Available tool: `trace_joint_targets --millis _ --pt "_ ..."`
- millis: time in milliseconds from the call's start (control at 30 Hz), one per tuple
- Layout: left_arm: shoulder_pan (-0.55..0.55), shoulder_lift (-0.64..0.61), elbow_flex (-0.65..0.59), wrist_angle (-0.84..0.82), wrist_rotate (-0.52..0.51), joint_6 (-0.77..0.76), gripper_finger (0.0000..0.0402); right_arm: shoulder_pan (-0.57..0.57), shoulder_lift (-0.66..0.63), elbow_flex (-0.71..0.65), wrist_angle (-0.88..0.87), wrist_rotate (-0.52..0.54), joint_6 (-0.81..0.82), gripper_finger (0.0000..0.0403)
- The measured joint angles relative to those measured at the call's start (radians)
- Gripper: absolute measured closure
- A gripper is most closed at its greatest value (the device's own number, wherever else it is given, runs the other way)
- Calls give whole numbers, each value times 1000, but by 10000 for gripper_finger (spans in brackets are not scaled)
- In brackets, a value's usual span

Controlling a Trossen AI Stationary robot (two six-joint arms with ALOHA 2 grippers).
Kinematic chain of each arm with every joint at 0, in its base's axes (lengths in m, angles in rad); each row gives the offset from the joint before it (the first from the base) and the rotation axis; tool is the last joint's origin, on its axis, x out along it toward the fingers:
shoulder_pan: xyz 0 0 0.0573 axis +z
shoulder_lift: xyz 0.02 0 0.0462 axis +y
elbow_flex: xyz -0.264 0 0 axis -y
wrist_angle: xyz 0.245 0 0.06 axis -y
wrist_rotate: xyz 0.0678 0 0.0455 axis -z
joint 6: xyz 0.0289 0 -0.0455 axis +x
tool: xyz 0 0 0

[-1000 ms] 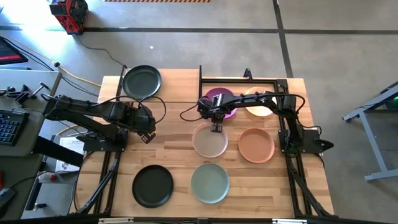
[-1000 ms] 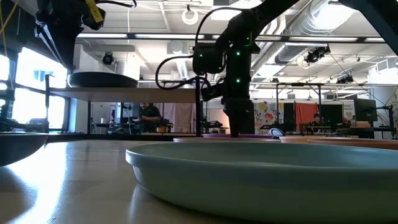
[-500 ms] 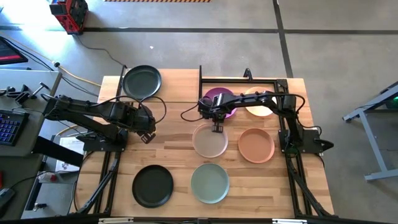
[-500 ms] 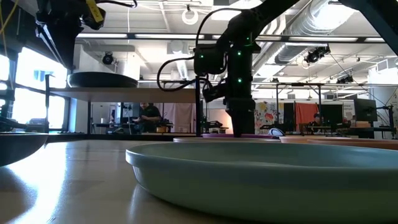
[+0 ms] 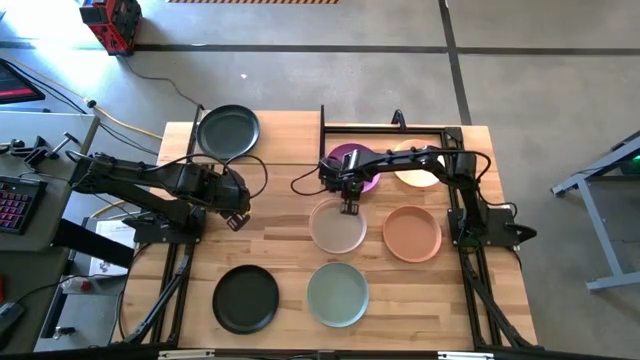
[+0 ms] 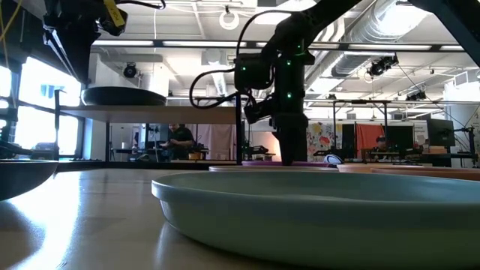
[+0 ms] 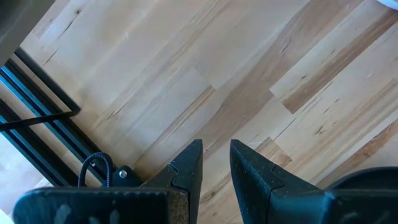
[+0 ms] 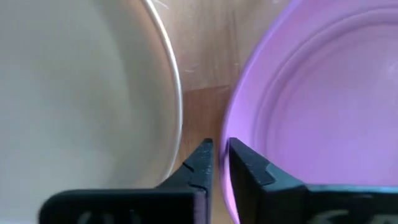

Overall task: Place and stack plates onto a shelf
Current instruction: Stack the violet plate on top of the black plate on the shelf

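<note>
My right gripper (image 5: 347,207) is slightly open and points down into the narrow gap between the purple plate (image 5: 352,162) and the beige plate (image 5: 338,228), low over the table. In the right wrist view the gripper (image 8: 219,160) has the beige plate (image 8: 81,93) on one side and the purple plate (image 8: 311,93) on the other. One black plate (image 5: 228,131) rests on the raised shelf (image 6: 150,114). The cream (image 5: 415,165), terracotta (image 5: 412,233), sage green (image 5: 338,293) and second black (image 5: 246,298) plates lie flat on the table. My left gripper (image 5: 238,222) is partly open and empty. My right gripper's slightly open fingers come from above, pointing down. One finger (image 8: 245,168) stands right at the purple plate's near rim (image 8: 231,134). I cannot tell whether it touches the rim.
Thin black shelf bars (image 5: 385,125) run around the purple and cream plates at the far right. There is bare tabletop (image 5: 270,215) between the two arms. In the low view the sage green plate (image 6: 315,210) fills the foreground, and people show in the room behind.
</note>
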Motion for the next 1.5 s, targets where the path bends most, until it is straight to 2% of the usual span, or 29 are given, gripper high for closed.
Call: trace_joint_targets --millis 167,300,433,667,1067,1500 --pt "0 0 0 0 0 0 330 0 0 0 19 23 0 326" --pt "0 0 0 0 0 0 330 0 0 0 42 28 7 322" --pt "0 0 0 0 0 0 330 0 0 0 43 65 7 337" --pt "0 0 0 0 0 0 330 0 0 0 28 73 7 398" --pt "0 0 0 0 0 0 330 8 -7 0 -38 80 13 402" --pt "1 1 1 9 0 0 330 71 -111 1 -117 132 90 403"
